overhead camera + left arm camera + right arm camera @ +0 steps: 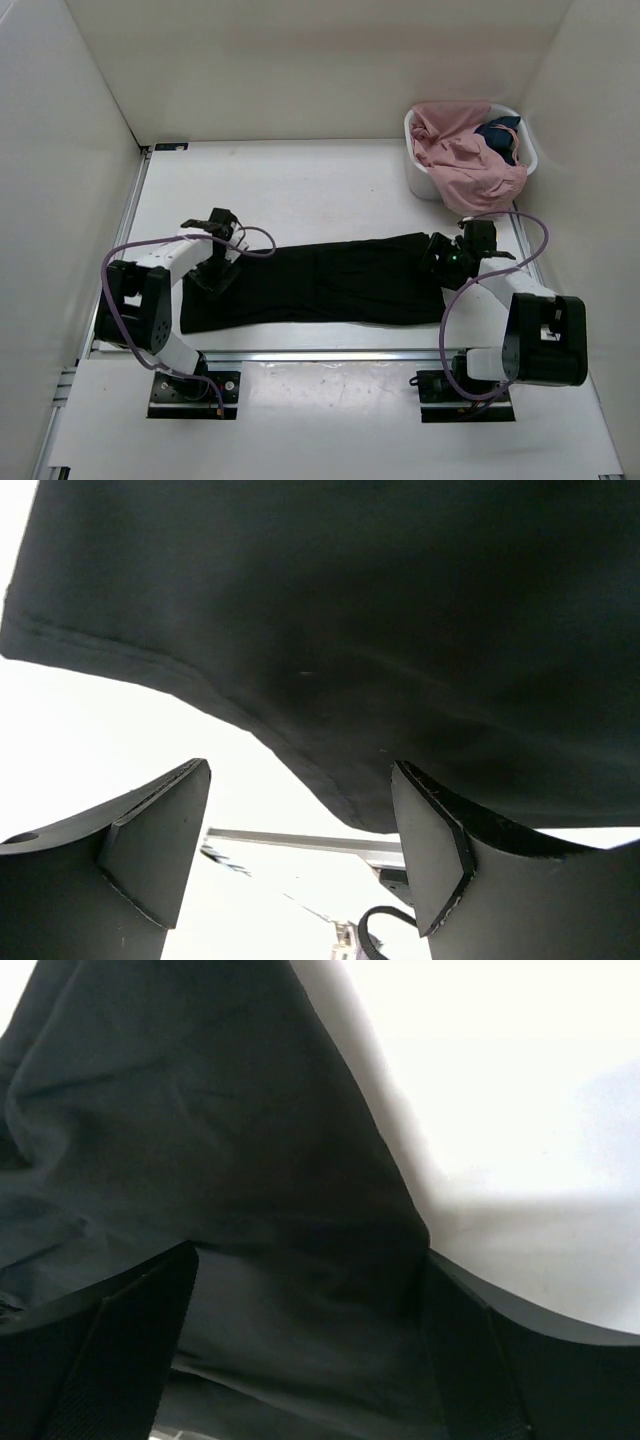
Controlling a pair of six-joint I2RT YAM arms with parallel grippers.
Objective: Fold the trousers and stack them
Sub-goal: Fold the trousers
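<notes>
The black trousers (320, 280) lie flat and stretched left to right across the near part of the white table. My left gripper (214, 272) is open at their left end. In the left wrist view its jaws (300, 772) stand wide apart and empty over the white table, with the trousers' hemmed edge (300, 680) just beyond the fingertips. My right gripper (438, 262) is at their right end. In the right wrist view its jaws (308, 1260) stand wide apart, low over the trousers' fabric (200, 1140), which fills the gap between them.
A white basket (419, 181) stands at the back right, holding a pink garment (460, 150) and a small dark blue garment (500, 135). A metal rail (330, 352) runs along the table's near edge. White walls close in the sides and back.
</notes>
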